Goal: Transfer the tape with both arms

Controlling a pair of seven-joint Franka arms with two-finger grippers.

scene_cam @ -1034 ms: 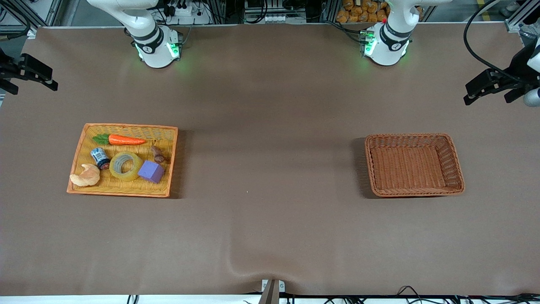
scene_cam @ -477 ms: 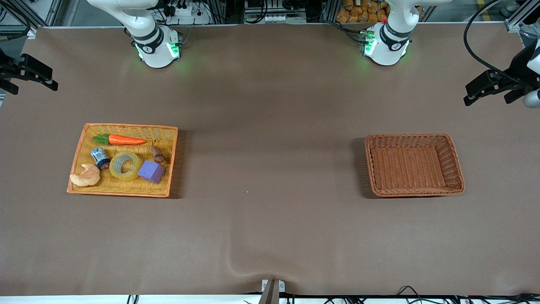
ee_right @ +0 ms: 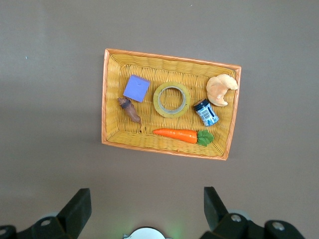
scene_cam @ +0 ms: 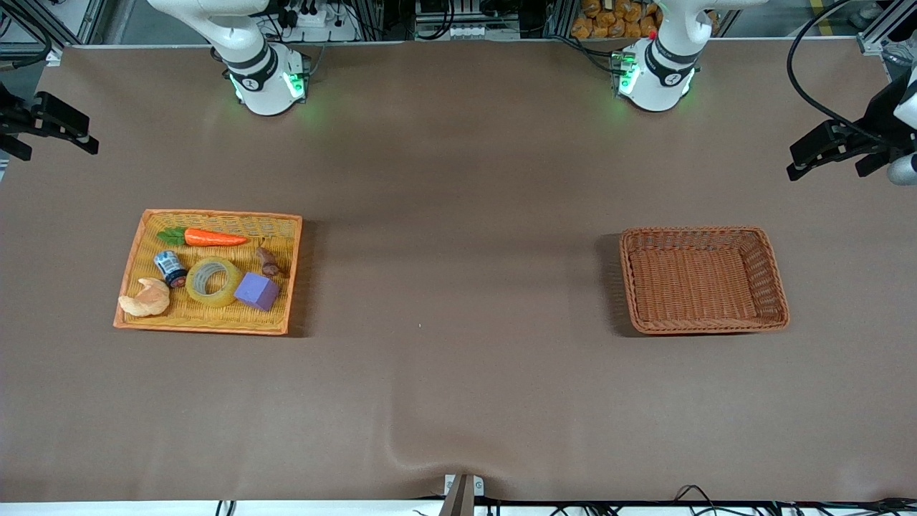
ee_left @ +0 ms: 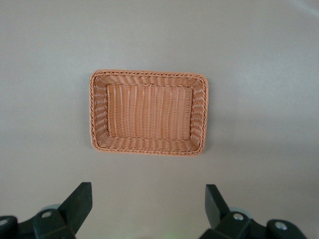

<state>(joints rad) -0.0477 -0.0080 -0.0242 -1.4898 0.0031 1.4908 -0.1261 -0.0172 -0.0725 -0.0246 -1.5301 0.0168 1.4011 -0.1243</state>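
Observation:
The yellow translucent tape (scene_cam: 213, 281) lies flat in the yellow wicker tray (scene_cam: 215, 215) toward the right arm's end of the table, between a blue-labelled jar (scene_cam: 170, 267) and a purple cube (scene_cam: 256, 290). It also shows in the right wrist view (ee_right: 171, 99). My right gripper (scene_cam: 59, 147) hangs high near that end, open and empty (ee_right: 145, 199), well above the tray (ee_right: 169, 59). My left gripper (scene_cam: 825, 170) hangs high at the left arm's end, open and empty (ee_left: 147, 199). It is well above the brown basket (ee_left: 148, 72).
The tray also holds a toy carrot (scene_cam: 208, 237), a croissant (scene_cam: 145, 299) and a small brown piece (scene_cam: 269, 262). The brown wicker basket (scene_cam: 702, 233) holds nothing. A brown cloth covers the table, with a ripple at its near edge (scene_cam: 423, 459).

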